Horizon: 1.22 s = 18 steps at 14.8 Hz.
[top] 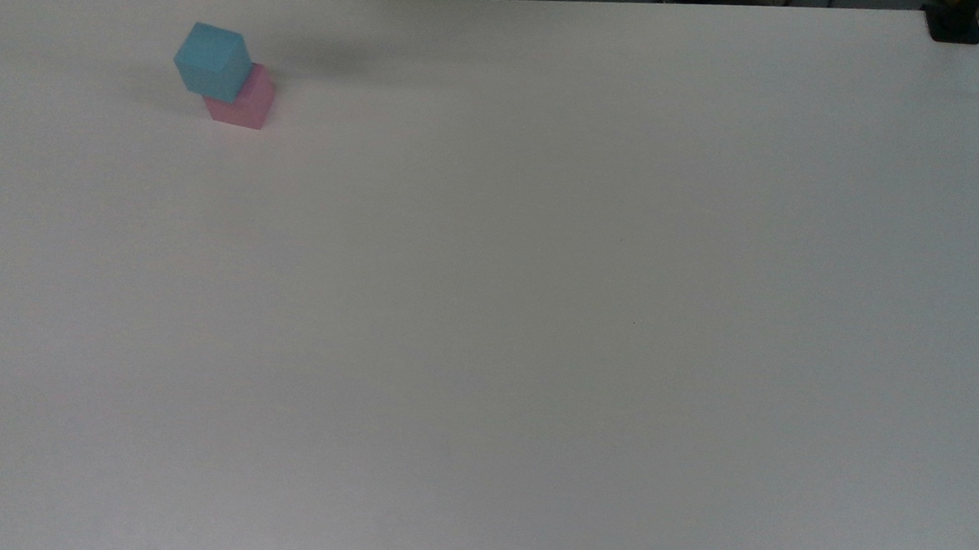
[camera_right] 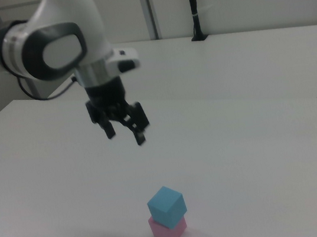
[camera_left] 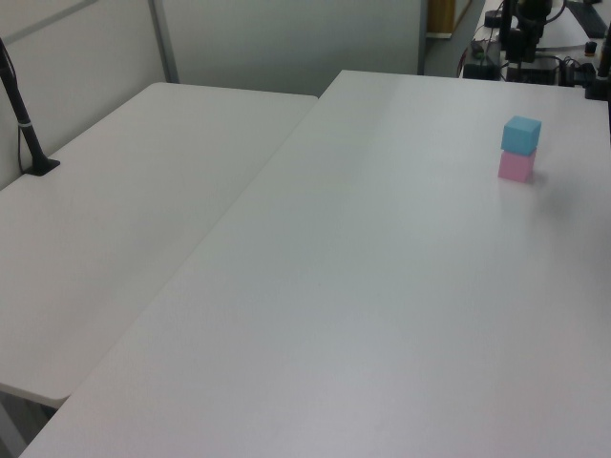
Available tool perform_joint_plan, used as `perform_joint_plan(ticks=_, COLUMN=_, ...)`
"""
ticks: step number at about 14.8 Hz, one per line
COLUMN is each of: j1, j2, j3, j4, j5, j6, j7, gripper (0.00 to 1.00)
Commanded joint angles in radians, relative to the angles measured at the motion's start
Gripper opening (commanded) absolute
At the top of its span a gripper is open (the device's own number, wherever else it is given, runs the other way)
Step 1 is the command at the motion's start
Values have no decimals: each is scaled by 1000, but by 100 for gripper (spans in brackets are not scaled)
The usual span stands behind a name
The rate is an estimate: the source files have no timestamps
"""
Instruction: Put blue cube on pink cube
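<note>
Two cubes form a small stack on the white table [camera_right: 47,171]. In the right view, nearest the camera, the pink cube [camera_right: 168,230] rests flat on the table surface, and the blue cube [camera_right: 167,206] sits directly on top of it, touching it, turned a little so that its corners do not line up with those of the cube below. Nothing else touches either cube.

Farther back and well above the stack in the right view hangs the gripper [camera_right: 124,133], its black jaws spread apart and holding nothing, pointing down at a slight slant. It is clear of the blue cube, with open air between them. Above the gripper rises the white arm [camera_right: 54,41] with its dark joint cover, reaching in from the right view's left.

In the top view the stack stands near the far left corner of the table [top: 538,311], with the blue cube [top: 212,61] offset toward the top view's upper left over the pink cube [top: 247,105].

In the left view the blue cube [camera_left: 521,135] sits squarely upon the pink cube [camera_left: 516,167] toward the far right of the table [camera_left: 363,286].

Beyond, in the right view, a second white table [camera_right: 245,58] stands behind the first, and a black post [camera_right: 193,6] rises from its far edge.
</note>
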Motion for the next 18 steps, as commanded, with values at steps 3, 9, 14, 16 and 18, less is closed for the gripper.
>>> perform_joint_plan(ticks=3, j1=10, j2=86, j3=142, j4=179, j5=12, j6=-115, j7=96, gripper=100)
perform_joint_plan(ticks=9, j1=97, j2=107, j3=158, j4=248, j5=50, j6=-132, j7=170, gripper=100)
perform_joint_plan(ticks=14, j1=157, j2=134, j3=155, j4=311, j5=41, j6=-143, j7=181, gripper=100)
perform_joint_plan(ticks=16, j1=176, j2=137, j3=148, j4=312, j5=41, j6=-141, j7=181, gripper=100)
perform_joint_plan(ticks=18, j1=196, j2=167, j3=145, j4=341, j5=43, j6=-152, j7=181, gripper=100)
